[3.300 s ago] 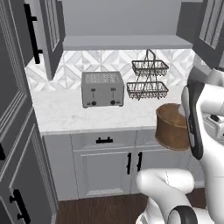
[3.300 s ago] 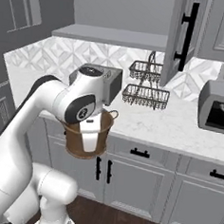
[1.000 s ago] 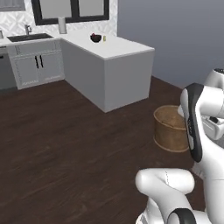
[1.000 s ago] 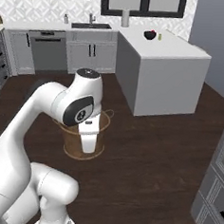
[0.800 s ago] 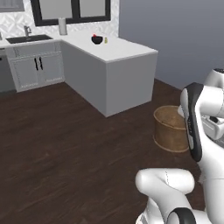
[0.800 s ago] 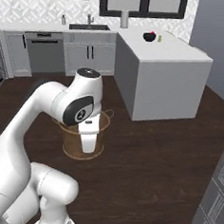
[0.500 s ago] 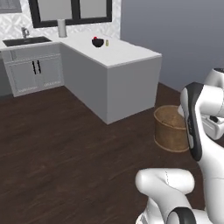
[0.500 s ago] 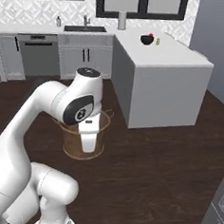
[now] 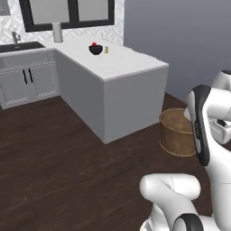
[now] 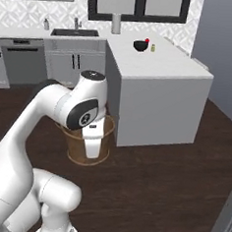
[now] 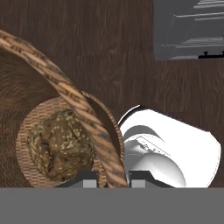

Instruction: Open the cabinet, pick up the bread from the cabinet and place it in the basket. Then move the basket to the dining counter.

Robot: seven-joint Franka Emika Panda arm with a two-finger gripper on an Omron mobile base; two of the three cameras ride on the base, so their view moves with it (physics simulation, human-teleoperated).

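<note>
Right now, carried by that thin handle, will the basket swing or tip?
Probably it sways a little: the basket hangs from one thin handle. Its woven wall looks stiff. The bread sits low inside, so spilling seems unlikely.

— How does the arm sit?
— Folded close over the base, wrist turned downward.
— And the pincer?
— Both fingertips clamp a strip between them, pointing straight down at the floor.
</note>
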